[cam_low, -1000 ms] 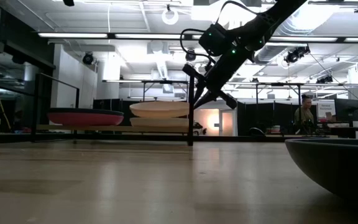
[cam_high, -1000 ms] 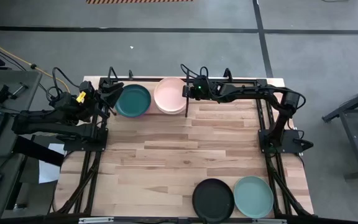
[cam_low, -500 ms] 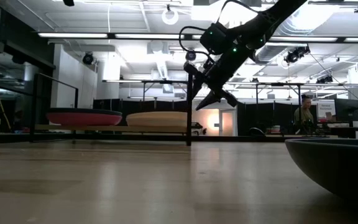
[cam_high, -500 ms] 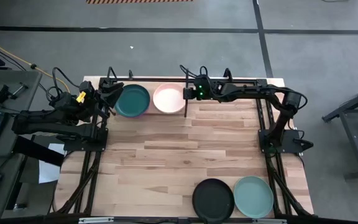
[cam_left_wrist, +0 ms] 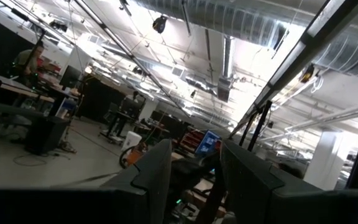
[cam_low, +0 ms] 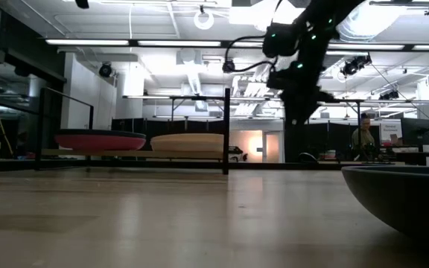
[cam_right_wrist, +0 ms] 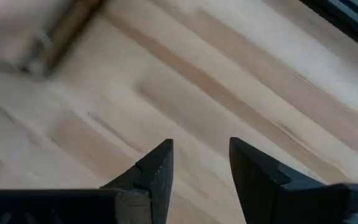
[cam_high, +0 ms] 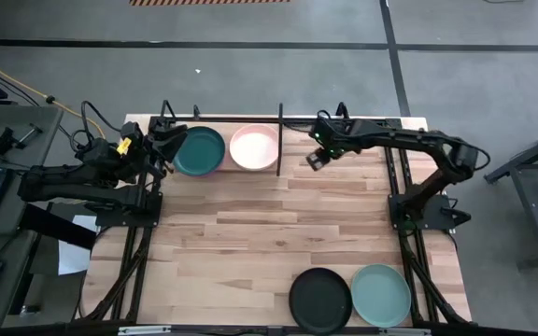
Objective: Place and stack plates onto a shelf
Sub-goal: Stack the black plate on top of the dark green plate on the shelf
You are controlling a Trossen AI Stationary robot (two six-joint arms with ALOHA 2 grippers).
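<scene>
Wooden table [cam_high: 250, 233]: shelf [cam_high: 279, 140] holds teal plate [cam_high: 200, 149] and peach plate [cam_high: 253, 147]; black plate [cam_high: 320, 297] and grey-green plate [cam_high: 380, 294] unshelved; right gripper [cam_high: 316, 161] parted, empty; left gripper [cam_left_wrist: 194, 177] parted, idle.

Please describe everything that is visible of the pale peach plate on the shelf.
The pale peach plate is round, shallow and matte, lying flat and level in the right half of the shelf, beside the bar at its right end. In the low view it seems to rest on another plate, hidden from above. The dark teal plate is its neighbour. No gripper touches it.
</scene>
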